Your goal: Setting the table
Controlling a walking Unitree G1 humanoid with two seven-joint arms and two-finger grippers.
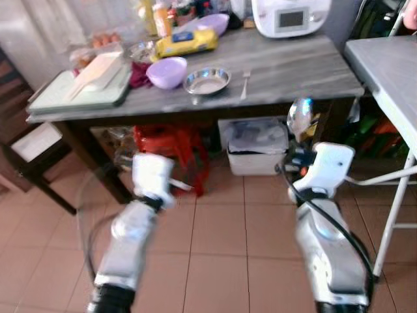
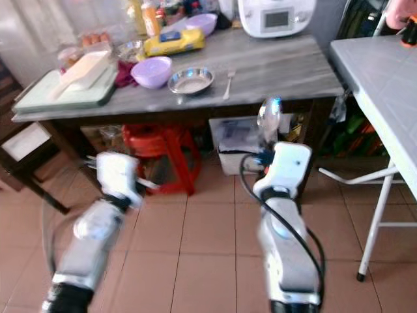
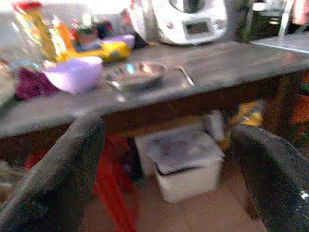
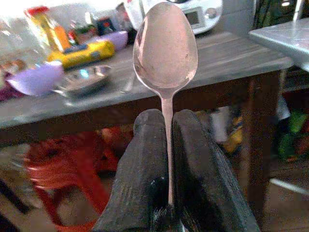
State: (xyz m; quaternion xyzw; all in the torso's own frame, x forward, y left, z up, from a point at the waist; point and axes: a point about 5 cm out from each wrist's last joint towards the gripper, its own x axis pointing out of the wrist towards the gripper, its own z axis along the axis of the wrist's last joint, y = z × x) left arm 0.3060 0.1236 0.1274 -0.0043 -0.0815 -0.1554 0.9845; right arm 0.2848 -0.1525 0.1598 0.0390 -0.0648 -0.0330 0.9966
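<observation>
The spoon [image 4: 165,53] handle disappears between the right gripper [image 4: 168,145] fingers. The left wrist view is blurred, the steel bowl [image 3: 135,76] smeared. The white appliance [image 1: 290,15] is cut off at the top edge.

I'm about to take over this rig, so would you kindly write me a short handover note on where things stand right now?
Right gripper: shut on the spoon, held upright by its handle, bowl up, in front of the table and short of its edge.
Left gripper: open, holding nothing, raised towards the table.
On the table: steel bowl with the fork lying to its right, purple bowl to its left.
Done: spoon picked up and brought close to the table.
Left: step closer and lay the spoon down, probably by the steel bowl and fork.
</observation>
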